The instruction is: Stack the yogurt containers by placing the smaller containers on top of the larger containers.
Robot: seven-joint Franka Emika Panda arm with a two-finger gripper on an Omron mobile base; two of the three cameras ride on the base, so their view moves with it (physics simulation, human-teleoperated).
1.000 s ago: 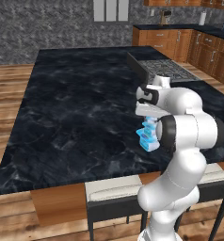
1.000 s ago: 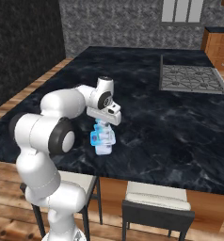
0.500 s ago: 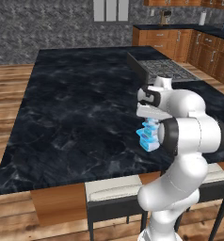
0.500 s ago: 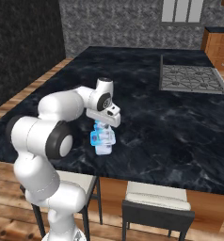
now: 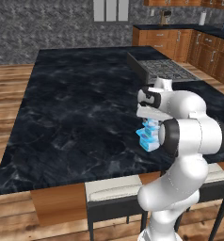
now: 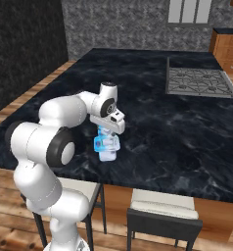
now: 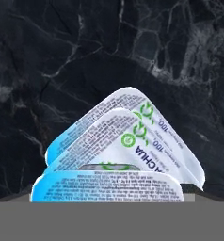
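Three blue-lidded yogurt containers (image 7: 128, 155) show as a stack in the hand view, their light-blue and white lids overlapping one above another, printed with small text and green marks. From the base views the stack (image 5: 148, 135) stands on the black marbled desk (image 5: 76, 113), near its front edge and just in front of the robot's elbow, with the gripper (image 6: 108, 131) directly over it. The fingers sit low around the top of the stack, but whether they are spread or pinching it cannot be told from these views. A gas cooktop (image 6: 199, 82) lies set into the desk well beyond the stack, and two stools (image 6: 162, 215) stand below the desk's front edge.
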